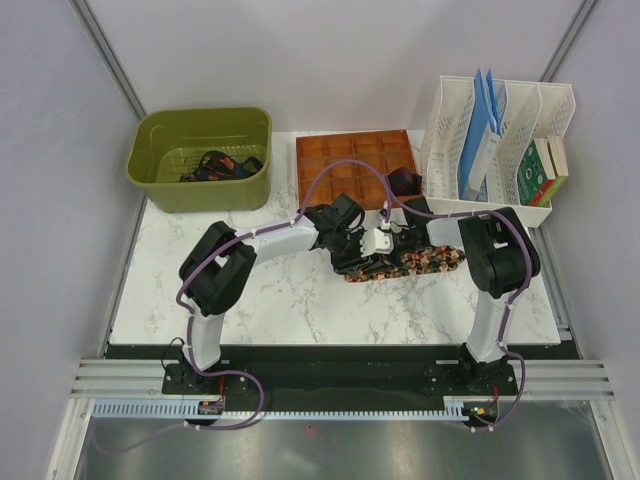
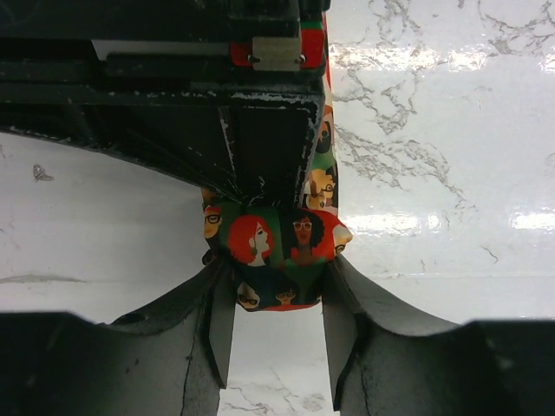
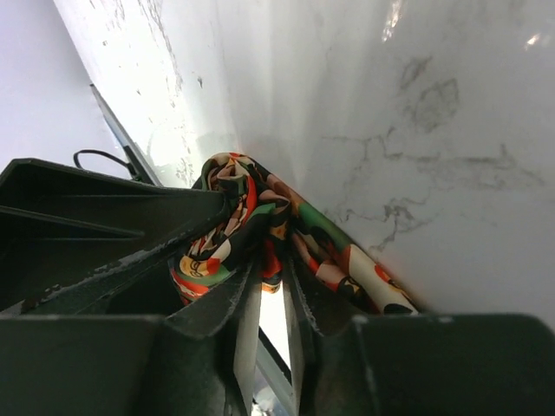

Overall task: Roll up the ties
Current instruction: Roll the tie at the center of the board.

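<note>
A tie [image 1: 420,262] printed with faces in red, green and orange on black lies across the marble table, its left end wound into a small roll [image 2: 277,243]. My left gripper [image 2: 273,286] is shut on that roll, one fingertip pressed against each side. My right gripper [image 3: 273,269] faces it from the right, its black body filling the top of the left wrist view. Its jaws stand a narrow gap apart, and a fold of the tie [image 3: 329,247] sits between the fingertips. In the top view both grippers, left [image 1: 347,250] and right [image 1: 378,243], meet at the tie's left end.
A green bin [image 1: 180,195] at the back left holds more ties [image 1: 220,165]. An orange compartment tray [image 1: 350,165] sits behind the grippers, with a dark roll [image 1: 403,182] in one cell. A white file organizer [image 1: 490,130] stands at the back right.
</note>
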### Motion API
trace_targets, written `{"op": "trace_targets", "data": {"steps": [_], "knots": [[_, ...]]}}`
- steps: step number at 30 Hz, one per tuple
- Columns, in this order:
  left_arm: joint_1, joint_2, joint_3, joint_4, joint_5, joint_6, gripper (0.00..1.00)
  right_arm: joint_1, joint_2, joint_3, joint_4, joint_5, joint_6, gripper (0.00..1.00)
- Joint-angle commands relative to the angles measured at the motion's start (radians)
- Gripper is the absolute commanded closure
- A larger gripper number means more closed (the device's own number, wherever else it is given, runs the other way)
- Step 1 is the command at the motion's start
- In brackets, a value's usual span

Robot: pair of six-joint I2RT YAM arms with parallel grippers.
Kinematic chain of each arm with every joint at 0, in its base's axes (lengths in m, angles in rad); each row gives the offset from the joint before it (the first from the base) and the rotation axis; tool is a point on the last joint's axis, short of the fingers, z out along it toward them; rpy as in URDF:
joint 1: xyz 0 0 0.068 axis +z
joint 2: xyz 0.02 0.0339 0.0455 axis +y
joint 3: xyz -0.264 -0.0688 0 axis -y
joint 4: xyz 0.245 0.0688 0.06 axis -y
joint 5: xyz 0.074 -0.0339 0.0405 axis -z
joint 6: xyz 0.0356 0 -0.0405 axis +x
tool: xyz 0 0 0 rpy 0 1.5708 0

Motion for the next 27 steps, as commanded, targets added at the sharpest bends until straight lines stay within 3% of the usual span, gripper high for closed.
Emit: {"op": "trace_targets", "data": {"steps": [1, 11, 21, 27], "knots": [[-0.049, 0.117, -0.041, -0.012, -0.028, 0.055, 0.66, -0.008, -0.021, 0.031, -0.101, 0.138, -0.105, 0.68], [-0.050, 0.133, -0.015, -0.052, -0.039, 0.075, 0.68, -0.059, -0.116, 0.067, -0.231, 0.101, -0.149, 0.47], [-0.049, 0.147, 0.013, -0.106, -0.048, 0.116, 0.70, -0.132, -0.152, 0.064, -0.288, 0.053, -0.200, 0.43], [-0.049, 0.150, 0.020, -0.115, -0.049, 0.116, 0.69, -0.132, -0.172, 0.028, -0.210, 0.021, -0.129, 0.43]]}}
